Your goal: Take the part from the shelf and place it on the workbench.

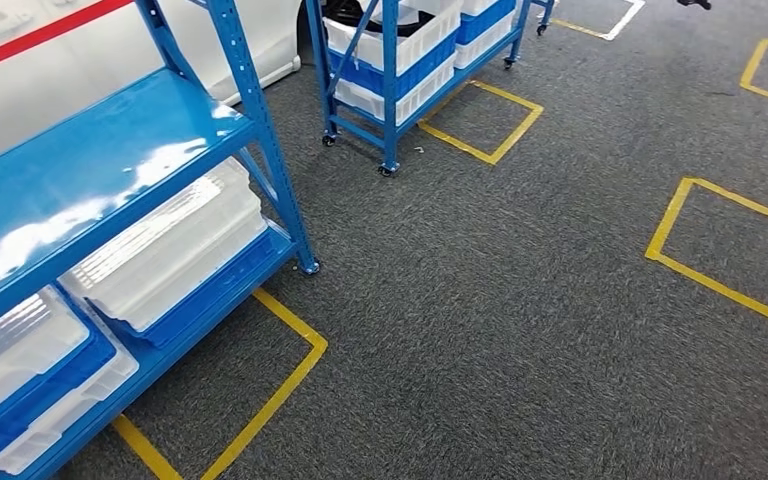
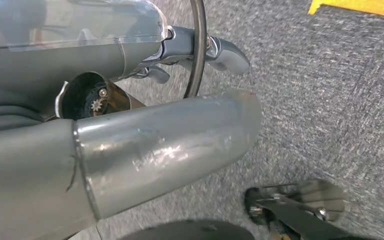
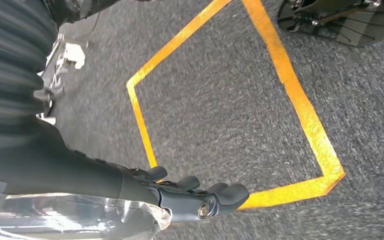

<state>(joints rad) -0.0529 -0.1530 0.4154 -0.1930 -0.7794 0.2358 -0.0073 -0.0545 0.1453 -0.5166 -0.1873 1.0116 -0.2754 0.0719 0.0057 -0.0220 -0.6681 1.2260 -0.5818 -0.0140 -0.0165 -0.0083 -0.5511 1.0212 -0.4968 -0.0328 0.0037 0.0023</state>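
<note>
Chief risk: the part (image 3: 75, 217), once held, could slide against the clear wrap on the robot's own hands and drop to the carpet (image 1: 520, 300) on the way to the workbench, since a slippery wrap gives a poor hold (the blue shelf (image 1: 110, 140) stands at the robot's left). The right hand (image 3: 190, 197) has its fingers (image 3: 220, 192) extended and open, grasping nothing. The left hand (image 2: 155, 140) has the same wrap on it, thumb apart; it grasps nothing
</note>
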